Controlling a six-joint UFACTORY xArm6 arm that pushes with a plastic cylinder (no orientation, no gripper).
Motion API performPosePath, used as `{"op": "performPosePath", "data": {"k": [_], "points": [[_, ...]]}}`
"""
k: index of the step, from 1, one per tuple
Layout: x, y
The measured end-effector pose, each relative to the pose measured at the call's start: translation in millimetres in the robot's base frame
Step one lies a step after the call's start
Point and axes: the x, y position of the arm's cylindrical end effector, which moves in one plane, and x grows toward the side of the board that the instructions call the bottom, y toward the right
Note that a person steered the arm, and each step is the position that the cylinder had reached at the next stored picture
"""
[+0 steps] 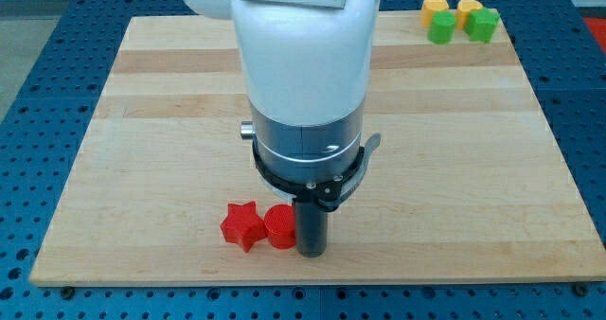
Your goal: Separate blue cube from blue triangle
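- Though the task names a blue cube and blue triangle, neither shows anywhere; they may sit hidden behind the arm (303, 74), so I cannot tell which way they lie from my tip.
- My tip (311, 252), a bare rod holding nothing, stands at lower centre, touching the red cylinder (280, 227).
- Left of that sits the red star (242, 225).
- Yellow and green blocks (461, 19) cluster at upper right on the board (473, 150).

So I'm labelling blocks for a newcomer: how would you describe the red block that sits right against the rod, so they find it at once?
Start at the wooden board and go to its bottom edge, just left of centre, where my tip rests. Two red blocks sit there side by side. Yours is the red cylinder, touching the rod's left side; it is round, unlike the pointed red star on its other side.
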Motion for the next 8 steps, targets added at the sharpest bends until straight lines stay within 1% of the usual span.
{"op": "performPosePath", "data": {"k": [1,2,3,4,5,6,8], "points": [[0.0,3.3],[-15.9,58.0],[-67.3,113.0],[-119.5,121.7],[-157.1,106.9],[-182.5,85.8],[-226.8,77.2]]}}
